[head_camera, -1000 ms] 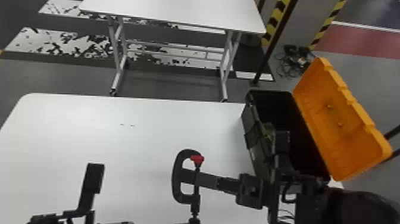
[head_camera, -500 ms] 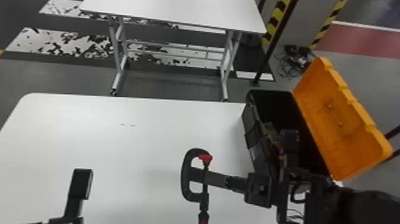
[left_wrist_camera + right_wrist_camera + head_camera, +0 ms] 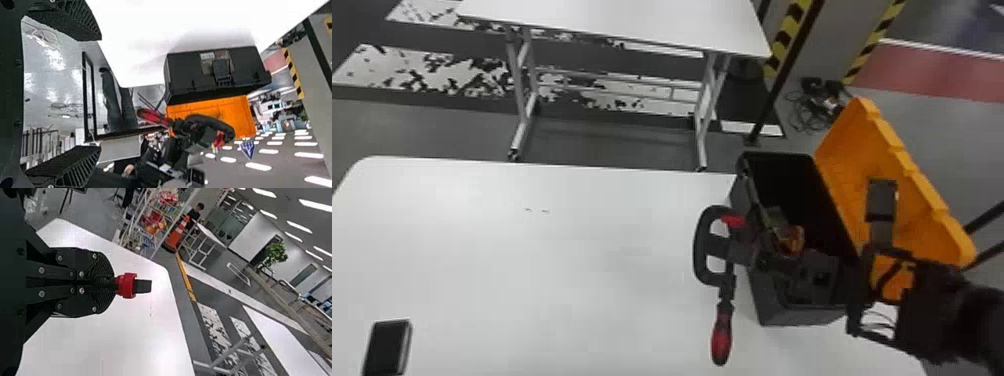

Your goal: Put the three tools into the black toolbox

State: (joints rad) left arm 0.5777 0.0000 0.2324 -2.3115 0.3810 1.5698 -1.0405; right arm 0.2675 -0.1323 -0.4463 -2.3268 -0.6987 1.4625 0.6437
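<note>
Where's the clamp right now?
In the head view, the clamp is right of centre, just left of the toolbox, gripped by the right end effector, its red handle nearest the robot.

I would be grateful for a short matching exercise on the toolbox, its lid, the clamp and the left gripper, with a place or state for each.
Things:
1. Toolbox
2. Lid
3. Clamp
4. Left gripper

Places and states:
A. Held in the right gripper
B. Fingers apart, nothing between them
C. Black, at the right-hand end of the near white table
D. Orange, swung open

Pairs: 1-C, 2-D, 3-A, 4-B
</note>
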